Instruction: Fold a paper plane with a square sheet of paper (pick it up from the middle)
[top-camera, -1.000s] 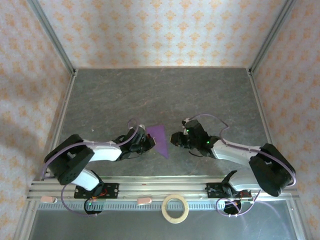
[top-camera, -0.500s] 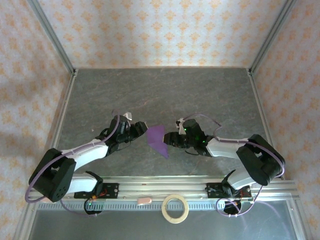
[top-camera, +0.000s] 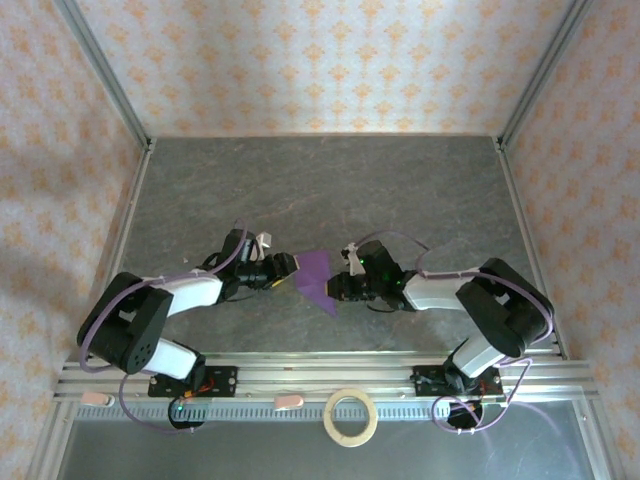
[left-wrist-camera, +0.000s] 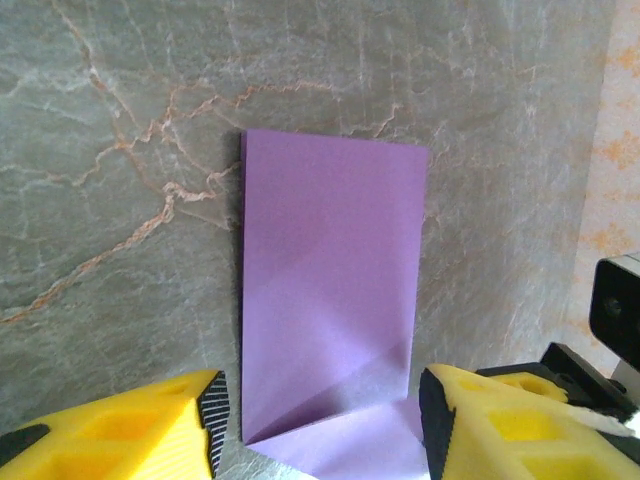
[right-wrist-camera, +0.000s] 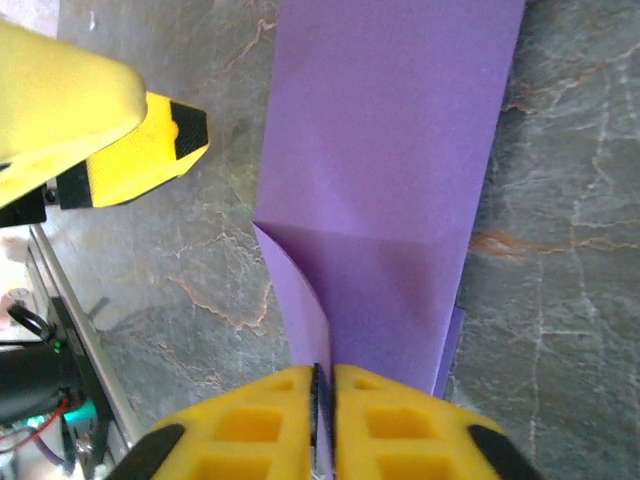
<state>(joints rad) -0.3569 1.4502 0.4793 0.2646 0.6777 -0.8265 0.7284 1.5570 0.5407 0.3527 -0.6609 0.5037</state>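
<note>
A grey marbled worktop (top-camera: 330, 180) sits inside walls (top-camera: 320, 60) papered cream with an orange floral pattern. Folded purple paper (top-camera: 318, 275) lies at its middle, between two arms. The right pincer (right-wrist-camera: 324, 400) is clamped on one paper edge. The left pincer (left-wrist-camera: 320, 420) stands open, beside the paper's left edge.

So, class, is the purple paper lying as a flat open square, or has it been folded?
Folded: the purple paper is a narrow rectangle with diagonal creases, one flap curling up by the right fingers.
</note>
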